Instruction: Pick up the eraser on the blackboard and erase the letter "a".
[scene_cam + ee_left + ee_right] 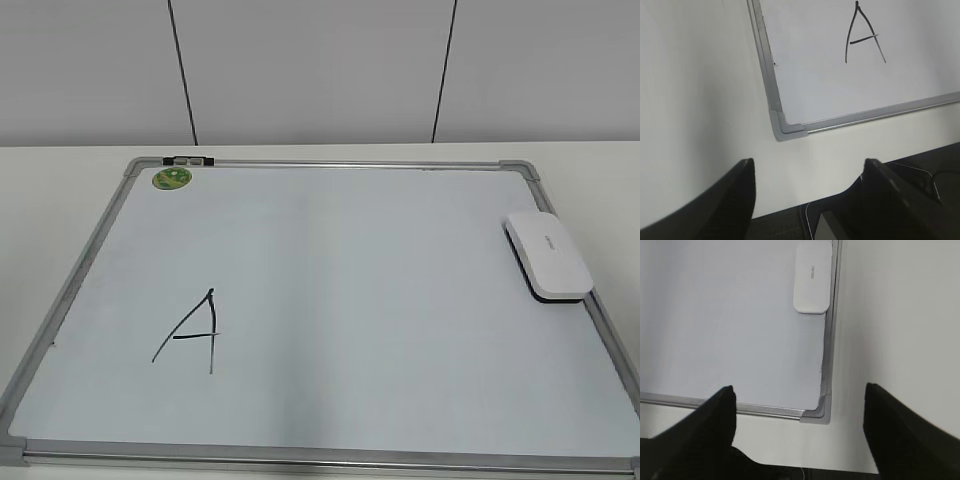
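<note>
Exterior: nothing started. eraser (547, 255) lies untouched at the blackboard's (330, 200) 3 o'clock edge; only a capital "A" (190, 332) at 8 o'clock, no lowercase "a" visible. No arms in shot.

Left wrist: left gripper (810, 190) spread wide, empty, hanging off the board's near corner, "A" at 1 o'clock.

Right wrist: right gripper (800, 415) spread wide, empty; eraser at 12 o'clock, well apart.

the table (60, 190) is white and plain. directly on it lies the blackboard (330, 165) (a white board in a silver frame with grey corner caps), flat, covering most of the surface.
</note>
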Controlling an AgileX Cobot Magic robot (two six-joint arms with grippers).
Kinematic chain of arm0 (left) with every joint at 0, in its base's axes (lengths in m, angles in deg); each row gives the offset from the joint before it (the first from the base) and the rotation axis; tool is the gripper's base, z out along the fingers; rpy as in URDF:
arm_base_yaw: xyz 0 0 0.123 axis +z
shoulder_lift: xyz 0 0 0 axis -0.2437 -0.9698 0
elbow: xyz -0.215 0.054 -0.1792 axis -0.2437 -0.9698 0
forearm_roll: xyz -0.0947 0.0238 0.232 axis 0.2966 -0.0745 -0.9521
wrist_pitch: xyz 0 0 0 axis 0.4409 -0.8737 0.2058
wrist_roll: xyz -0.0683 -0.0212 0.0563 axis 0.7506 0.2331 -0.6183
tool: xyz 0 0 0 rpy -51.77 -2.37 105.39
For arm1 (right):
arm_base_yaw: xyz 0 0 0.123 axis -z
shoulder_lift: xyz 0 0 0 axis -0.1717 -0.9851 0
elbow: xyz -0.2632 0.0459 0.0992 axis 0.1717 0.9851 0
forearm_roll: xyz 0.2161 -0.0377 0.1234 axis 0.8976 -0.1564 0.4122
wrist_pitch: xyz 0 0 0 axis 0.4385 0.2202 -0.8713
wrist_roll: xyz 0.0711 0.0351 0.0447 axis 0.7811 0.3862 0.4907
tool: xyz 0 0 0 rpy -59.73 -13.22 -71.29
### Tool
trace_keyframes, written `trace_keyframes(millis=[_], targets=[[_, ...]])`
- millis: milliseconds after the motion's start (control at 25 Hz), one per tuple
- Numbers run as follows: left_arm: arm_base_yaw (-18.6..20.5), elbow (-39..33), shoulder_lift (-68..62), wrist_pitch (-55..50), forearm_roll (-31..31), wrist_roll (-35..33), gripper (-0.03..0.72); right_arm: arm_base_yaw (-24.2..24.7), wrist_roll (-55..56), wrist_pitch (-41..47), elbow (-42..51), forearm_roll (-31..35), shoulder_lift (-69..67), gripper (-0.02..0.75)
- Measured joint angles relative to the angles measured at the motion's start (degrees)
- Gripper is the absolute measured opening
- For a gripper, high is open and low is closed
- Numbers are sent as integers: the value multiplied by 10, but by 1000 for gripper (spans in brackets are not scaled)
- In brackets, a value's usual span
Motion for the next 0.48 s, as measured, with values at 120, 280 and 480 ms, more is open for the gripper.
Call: trace_keyframes(millis=[120,280,480], targets=[[0,-49,60,2,1,3,485,-3,-1,0,49,5,70,587],[0,-106,109,19,12,10,484,-10,-1,4,109,5,158,587],[-17,-154,152,37,18,12,482,-10,-1,6,168,-9,239,587]])
